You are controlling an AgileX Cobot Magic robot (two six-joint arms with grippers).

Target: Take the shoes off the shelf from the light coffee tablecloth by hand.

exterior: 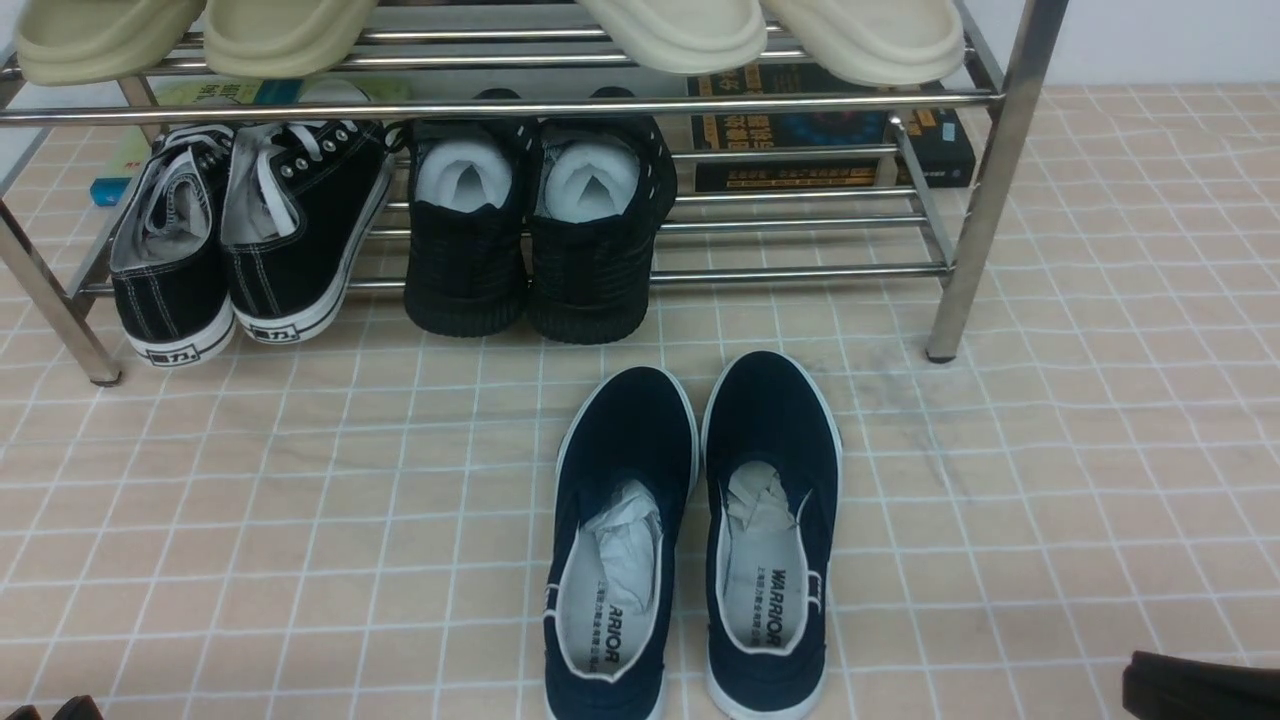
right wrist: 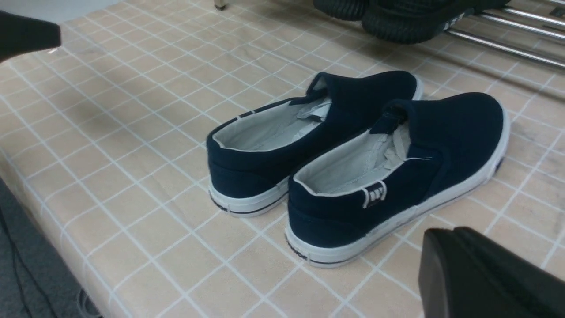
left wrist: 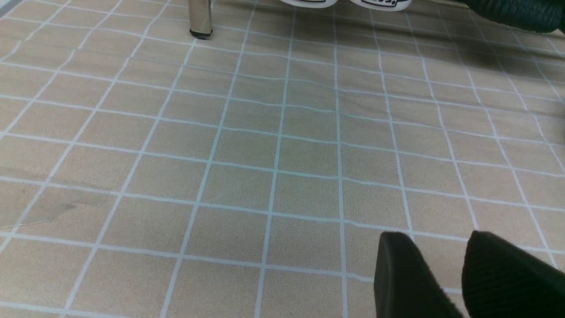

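The pair of navy-blue slip-on shoes (exterior: 700, 470) stands side by side on the light coffee tablecloth (exterior: 300, 480), toes toward the chrome shelf (exterior: 985, 190), with paper stuffing inside. They also show in the right wrist view (right wrist: 353, 132). My left gripper (left wrist: 435, 238) is open and empty, low over bare cloth to the left of the shoes; only its tips show in the front view (exterior: 45, 712). My right gripper (right wrist: 454, 232) is shut and empty, well to the right of the heel of the right shoe, at the front view's bottom right (exterior: 1200, 685).
On the shelf's lower tier sit black lace-up sneakers (exterior: 250, 240) and all-black knit shoes (exterior: 530, 260). Beige slippers (exterior: 280, 35) and cream slippers (exterior: 780, 30) lie on the upper tier. A dark book (exterior: 830, 130) lies behind. The table's front edge (right wrist: 26, 190) is near the shoes' heels.
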